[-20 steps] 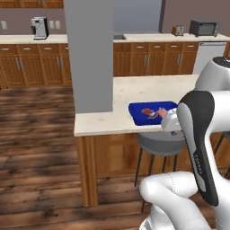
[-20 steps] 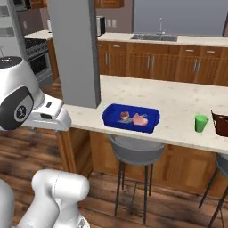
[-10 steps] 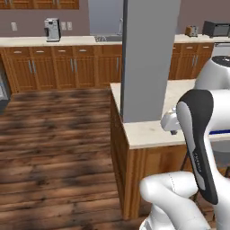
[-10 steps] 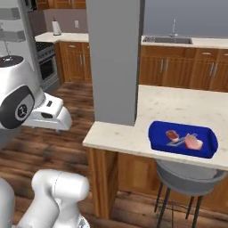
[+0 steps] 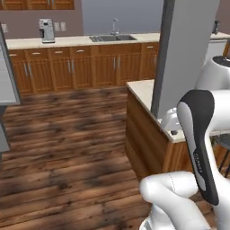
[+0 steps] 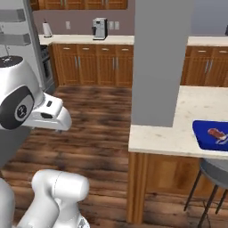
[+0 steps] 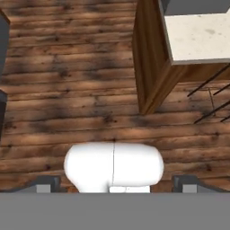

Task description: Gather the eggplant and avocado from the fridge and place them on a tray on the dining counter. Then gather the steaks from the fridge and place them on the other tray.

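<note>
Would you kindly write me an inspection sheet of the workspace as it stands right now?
Surface: the dining counter, beige stone on a wooden base, with a grey pillar standing on its end.
Job's things: the blue tray lies on the counter at the right edge of the right base view, with a steak in it.
Clutter: nothing seen.
Claw: the claw is open and empty, pointing down at the wooden floor.
Cables: nothing seen.
Surroundings: wall counter with a sink and a coffee machine; a grey stool under the dining counter; the fridge at the left edge of the left base view.
</note>
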Controlling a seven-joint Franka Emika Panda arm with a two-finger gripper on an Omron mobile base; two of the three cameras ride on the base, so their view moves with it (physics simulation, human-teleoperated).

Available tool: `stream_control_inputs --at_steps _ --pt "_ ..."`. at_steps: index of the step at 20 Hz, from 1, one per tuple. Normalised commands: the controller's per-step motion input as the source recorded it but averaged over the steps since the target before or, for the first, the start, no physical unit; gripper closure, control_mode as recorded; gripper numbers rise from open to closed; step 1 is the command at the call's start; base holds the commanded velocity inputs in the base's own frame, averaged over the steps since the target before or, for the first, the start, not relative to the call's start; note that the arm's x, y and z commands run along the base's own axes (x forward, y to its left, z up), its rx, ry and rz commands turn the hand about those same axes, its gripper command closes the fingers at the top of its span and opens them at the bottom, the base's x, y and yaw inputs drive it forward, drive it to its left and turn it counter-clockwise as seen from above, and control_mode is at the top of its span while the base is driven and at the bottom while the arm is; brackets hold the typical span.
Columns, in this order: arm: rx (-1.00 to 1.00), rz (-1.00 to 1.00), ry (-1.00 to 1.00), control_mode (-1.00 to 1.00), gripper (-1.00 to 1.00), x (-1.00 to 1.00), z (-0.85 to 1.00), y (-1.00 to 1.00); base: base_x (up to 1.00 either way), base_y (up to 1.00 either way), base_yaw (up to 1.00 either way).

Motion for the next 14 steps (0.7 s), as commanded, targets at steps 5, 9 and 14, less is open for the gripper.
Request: stream_control_inputs --at_steps 5,9,14 --pt "0.00 0.00 0.00 1.00 -1.00 0.00 0.00 0.00 0.93 0.75 -0.01" --pt "0.00 0.00 0.00 1.00 -1.00 0.00 0.00 0.00 1.00 0.06 0.14" --pt "0.00 0.00 0.00 1.00 -1.00 0.00 0.00 0.00 1.00 0.00 0.12"
